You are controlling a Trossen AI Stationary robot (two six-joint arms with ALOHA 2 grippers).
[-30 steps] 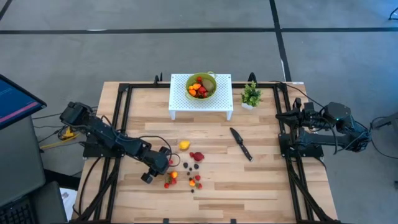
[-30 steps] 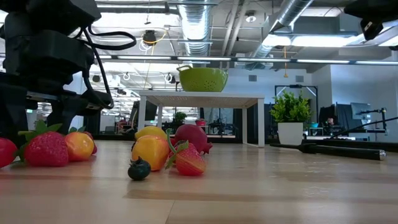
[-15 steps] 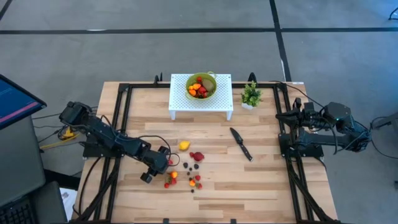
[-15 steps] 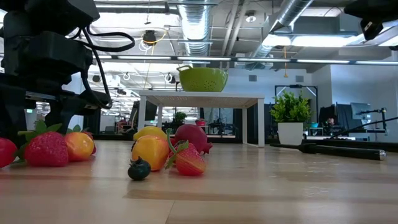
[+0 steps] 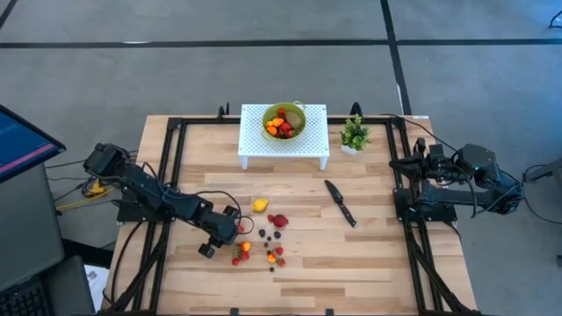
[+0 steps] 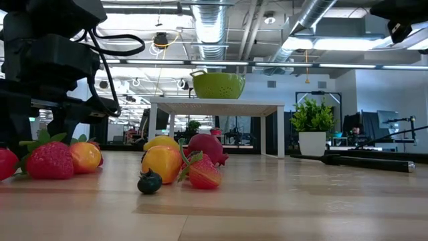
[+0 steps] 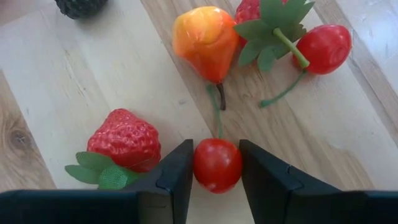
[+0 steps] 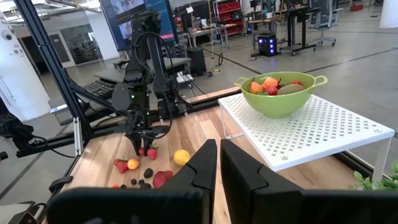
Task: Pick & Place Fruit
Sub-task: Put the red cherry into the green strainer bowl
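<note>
Left gripper [image 7: 216, 180] was down at the table's front-left among the loose fruit, its fingers [image 7: 176, 180] closed against both sides of a red cherry [image 7: 217, 165], stem pointing away from the wrist. Strawberry [image 7: 126, 140] lay touching the outside of one finger. Just past the cherry lay an orange-yellow pear [image 7: 205, 40]; beside it a second cherry [image 7: 323, 46] and a leafy strawberry top [image 7: 270, 25]; a dark berry [image 7: 79, 6] sat at the frame edge.

From above, the gripper [image 5: 230, 235] sat at the left edge of the fruit scatter [image 5: 263, 241]: red and orange pieces by the fingers, dark berries [image 5: 275, 234] towards mid-table, a red piece [image 5: 278, 220] and a yellow fruit [image 5: 260, 204] a bit farther back. Low view showed the same cluster resting on the wood: strawberries, an orange one [image 6: 161, 163], a small dark berry [image 6: 149, 181].

Black knife [image 5: 340, 202] lay on the table right of centre, well apart from the fruit.

Farther back stood a white perforated stand [image 5: 284, 140] with a green colander [image 5: 284, 121] on top, already holding several fruits. Small potted plant [image 5: 354, 134] stood just right of the stand.

Right gripper [image 8: 219, 163] was parked over the table's right edge, fingers shut, holding nothing.
</note>
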